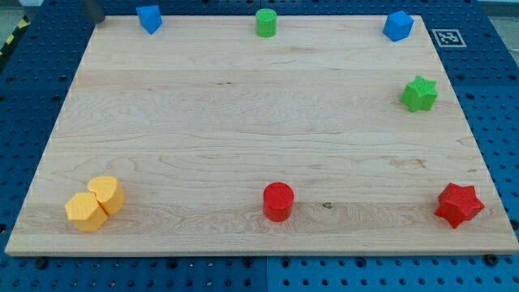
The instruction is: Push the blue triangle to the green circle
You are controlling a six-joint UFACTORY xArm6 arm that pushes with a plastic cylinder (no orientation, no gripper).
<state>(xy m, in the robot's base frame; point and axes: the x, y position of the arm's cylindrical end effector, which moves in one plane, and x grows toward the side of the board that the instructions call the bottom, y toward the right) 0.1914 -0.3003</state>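
The blue triangle (149,18) sits at the view's top edge of the wooden board (243,122), left of centre. The green circle (266,22), a short cylinder, stands at the top edge near the middle, well to the right of the triangle. A dark rod enters at the view's top left. Its lower end, my tip (96,19), is at the board's top left corner, a short way left of the blue triangle and not touching it.
A second blue block (398,25) sits at the top right, with a green star (419,94) below it. A red circle (278,201) and a red star (459,204) lie along the bottom. Two yellow blocks (96,203) touch at the bottom left.
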